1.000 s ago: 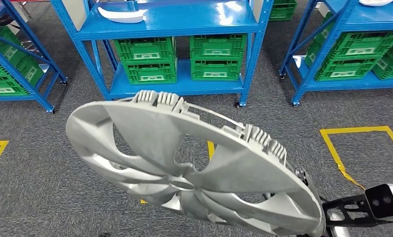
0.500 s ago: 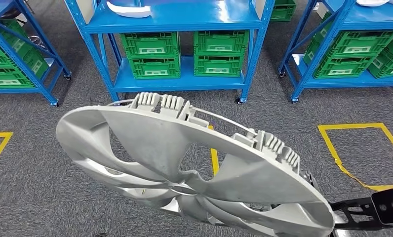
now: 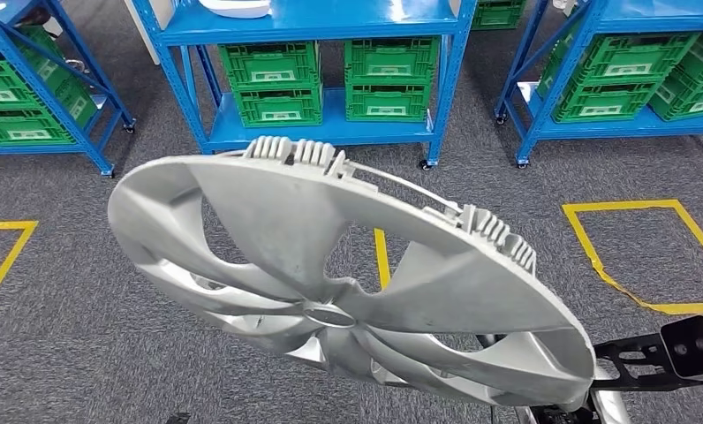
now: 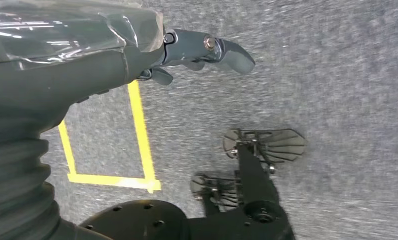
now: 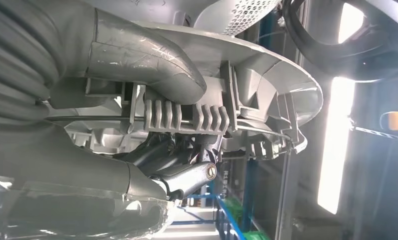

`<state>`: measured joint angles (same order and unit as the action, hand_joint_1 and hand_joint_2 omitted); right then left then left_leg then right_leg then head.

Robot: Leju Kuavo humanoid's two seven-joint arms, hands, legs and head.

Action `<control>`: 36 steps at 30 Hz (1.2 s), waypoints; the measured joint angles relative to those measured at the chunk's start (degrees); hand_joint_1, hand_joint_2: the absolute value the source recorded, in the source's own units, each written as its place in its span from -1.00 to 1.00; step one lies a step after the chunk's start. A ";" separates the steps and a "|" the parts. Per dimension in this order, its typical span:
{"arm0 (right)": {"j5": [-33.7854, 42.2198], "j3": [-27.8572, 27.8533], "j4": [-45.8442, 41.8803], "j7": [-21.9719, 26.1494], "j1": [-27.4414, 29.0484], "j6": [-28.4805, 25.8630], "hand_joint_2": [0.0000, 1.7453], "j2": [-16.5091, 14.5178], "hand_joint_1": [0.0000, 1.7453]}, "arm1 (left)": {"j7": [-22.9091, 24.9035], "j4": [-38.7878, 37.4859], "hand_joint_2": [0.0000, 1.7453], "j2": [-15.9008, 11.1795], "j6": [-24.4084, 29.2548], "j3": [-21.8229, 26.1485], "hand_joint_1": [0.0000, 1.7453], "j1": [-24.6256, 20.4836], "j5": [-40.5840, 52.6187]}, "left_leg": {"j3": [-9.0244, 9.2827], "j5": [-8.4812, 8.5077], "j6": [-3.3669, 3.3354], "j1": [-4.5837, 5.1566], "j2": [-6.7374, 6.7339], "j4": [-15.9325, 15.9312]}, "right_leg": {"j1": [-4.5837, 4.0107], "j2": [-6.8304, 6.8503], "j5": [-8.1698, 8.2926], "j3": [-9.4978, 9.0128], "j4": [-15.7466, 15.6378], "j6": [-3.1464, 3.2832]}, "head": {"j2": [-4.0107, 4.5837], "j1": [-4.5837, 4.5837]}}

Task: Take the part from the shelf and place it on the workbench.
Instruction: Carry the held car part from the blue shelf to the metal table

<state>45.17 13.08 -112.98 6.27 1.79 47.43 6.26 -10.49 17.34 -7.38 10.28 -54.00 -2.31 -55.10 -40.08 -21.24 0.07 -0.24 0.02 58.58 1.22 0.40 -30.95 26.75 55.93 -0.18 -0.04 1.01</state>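
The part is a large silver wheel cover (image 3: 330, 283), tilted and held out in front of me in the head view. My right hand (image 5: 152, 115) grips its rim: the grey thumb (image 5: 142, 60) presses on one face by the ribbed clips, and the dark fingers (image 5: 187, 170) curl under the other. In the head view the cover hides that hand; the wrist camera (image 3: 692, 349) sticks out at lower right. My left hand (image 4: 187, 47) hangs over the grey carpet with its fingers apart and holds nothing.
Blue shelves (image 3: 321, 22) with green crates (image 3: 273, 79) stand ahead, with more racks at left (image 3: 30, 97) and right (image 3: 622, 79). A white part (image 3: 233, 7) lies on the middle shelf. Yellow tape boxes (image 3: 635, 256) mark the grey carpet.
The whole view has shifted, so the camera has moved; the shelves sit higher in the picture now. The wheel cover stays in my right hand and lies a little flatter.
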 joint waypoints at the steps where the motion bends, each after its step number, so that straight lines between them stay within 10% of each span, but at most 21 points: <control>1: -0.03 0.01 0.08 -0.03 -0.03 0.00 1.00 -0.08 1.00 | 0.03 -0.01 1.00 -0.03 0.00 0.01 -1.00 0.11 0.02 | -0.39 -2.84 0.36 -0.15 0.03 2.03 | 0.10 0.08 0.73 0.67 0.01 0.38 | 0.00 0.03; 4: -0.12 0.01 0.17 -0.08 -0.07 0.00 1.00 -0.36 1.00 | 0.09 0.00 1.00 -0.05 -0.12 0.07 -1.00 0.11 0.22 | -1.42 -10.61 1.08 -0.39 0.03 12.41 | -0.13 0.12 2.96 3.06 0.23 0.71 | 0.00 0.11; 6: -0.28 0.01 0.26 -0.17 -0.08 0.01 1.00 -0.45 1.00 | 0.15 0.00 1.00 0.02 -0.28 0.08 -1.00 -0.02 0.39 | -0.06 -9.50 1.08 -0.46 0.03 15.58 | -0.25 0.11 4.38 5.03 0.59 0.57 | 0.00 0.10; 8: -0.46 0.01 0.32 -0.34 -0.08 0.03 1.00 -0.54 1.00 | 0.23 -0.01 1.00 0.03 -0.38 0.10 -1.00 -0.14 0.44 | 5.04 -7.03 0.64 -0.42 0.11 10.89 | -0.33 0.06 5.63 6.78 0.93 0.35 | 0.00 0.11; 10: -0.53 -0.01 0.32 -0.44 -0.13 0.06 1.00 -0.67 1.00 | 0.26 -0.01 1.00 -0.04 -0.40 0.15 -1.00 -0.39 0.44 | 11.52 -7.96 -0.05 -0.16 0.26 2.07 | -0.53 0.04 6.76 7.79 1.05 -0.13 | 0.00 0.08; 12: -0.54 -0.03 0.31 -0.44 -0.26 0.06 1.00 -0.77 1.00 | 0.27 -0.01 1.00 -0.10 -0.41 0.20 -1.00 -0.61 0.44 | 14.14 -9.38 -0.67 0.29 0.34 -2.73 | -0.50 0.15 7.92 8.31 0.89 -0.87 | 0.00 0.05; 15: -0.68 -0.10 0.33 -0.44 -0.22 0.04 1.00 -0.85 1.00 | 0.37 -0.04 1.00 -0.09 -0.46 0.22 -1.00 -0.53 0.44 | 12.56 -7.33 -1.89 0.41 -0.05 -3.88 | -0.31 0.07 7.68 9.63 1.47 -1.44 | 0.00 0.04; 19: -0.97 -0.28 0.37 -0.40 -0.01 -0.15 1.00 -0.81 1.00 | 0.43 -0.13 1.00 0.04 -0.55 0.25 -1.00 -0.56 0.47 | 8.70 -3.81 -2.82 0.38 -0.32 -4.13 | -0.22 -0.11 -1.48 13.00 13.79 -0.66 | 0.00 -0.22; 21: -1.10 -0.41 0.37 -0.37 0.26 -0.23 1.00 -0.78 1.00 | 0.43 -0.19 1.00 0.13 -0.62 0.25 -1.00 -0.54 0.51 | 6.59 -2.33 -2.71 0.43 -0.35 -4.03 | -0.16 -0.12 -1.08 12.51 17.82 -1.82 | 0.00 -0.22; 24: -1.35 -0.48 0.37 -0.31 0.40 -0.28 1.00 -0.73 1.00 | 0.39 -0.28 1.00 0.28 -0.69 0.26 -1.00 -0.52 0.55 | 3.77 -0.53 -2.11 0.49 -0.33 -3.14 | -0.06 -0.11 1.46 4.64 9.56 -2.91 | 0.00 -0.24; 26: -1.57 -0.50 0.33 -0.15 0.45 -0.33 1.00 -0.70 1.00 | 0.30 -0.34 1.00 0.36 -0.80 0.27 -1.00 -0.50 0.59 | 2.61 0.20 -1.52 0.64 -0.30 -2.04 | -0.18 -0.12 -0.52 -0.96 1.52 -1.93 | 0.00 -0.21; 29: -1.74 -0.55 0.31 0.22 0.82 -0.39 1.00 -0.63 1.00 | 0.21 -0.54 1.00 0.43 -0.99 0.29 -1.00 -0.33 0.66 | 2.03 1.11 -0.44 0.34 -0.29 -1.56 | -0.44 -0.09 -1.33 -1.83 -0.86 -0.18 | 0.00 -0.21; 34: -1.81 -0.54 0.31 0.37 1.16 -0.34 1.00 -0.62 1.00 | 0.18 -0.85 1.00 0.49 -1.02 0.31 -1.00 -0.06 0.65 | -1.86 -8.78 1.17 -0.25 -0.21 10.90 | -0.32 0.05 0.80 0.12 -0.72 1.36 | 0.00 0.02; 36: -1.81 -0.54 0.31 0.39 1.33 -0.21 1.00 -0.61 1.00 | 0.09 -0.93 1.00 0.55 -1.03 0.34 -1.00 0.08 0.61 | -2.01 -9.54 1.27 -0.35 -0.21 14.58 | -0.43 -0.02 1.42 0.97 -0.51 1.23 | 0.00 0.03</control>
<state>43.36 12.55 -112.67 6.66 3.13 47.22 5.65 -10.39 16.41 -6.82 9.25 -53.66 -2.23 -54.49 -42.09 -30.78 1.34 -0.59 -0.20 73.16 0.79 0.38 -29.53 27.72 55.42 1.06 -0.04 1.03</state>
